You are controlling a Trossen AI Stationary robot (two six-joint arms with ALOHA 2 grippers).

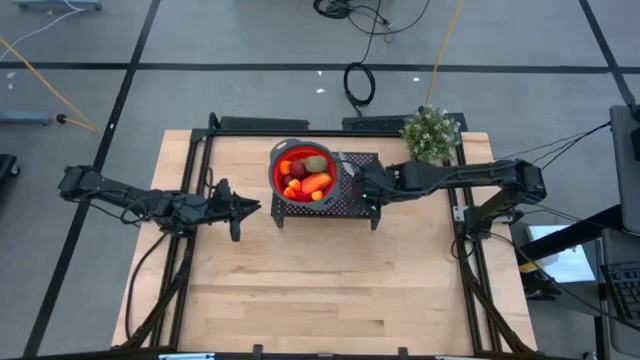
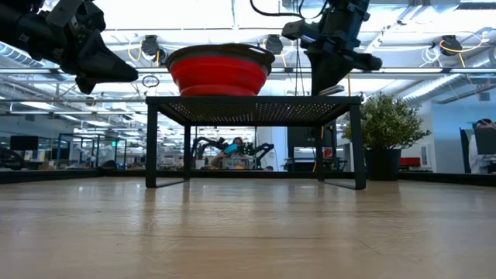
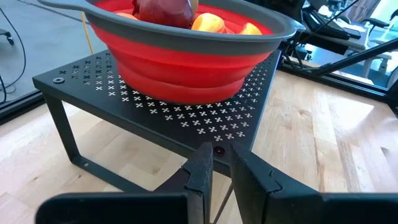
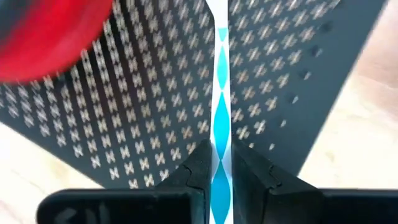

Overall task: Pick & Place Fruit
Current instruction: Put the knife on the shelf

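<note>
With the fruit piled in the red bowl on the black rack, the right gripper pinches the pale knife and should lift straight up; the left gripper, slightly open, waits beside the rack.

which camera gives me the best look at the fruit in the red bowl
The high view: it looks straight down on the fruit filling the red bowl. The left wrist view catches only the top pieces over the rim; the low view shows just the bowl's side; the right wrist view shows none.
</note>
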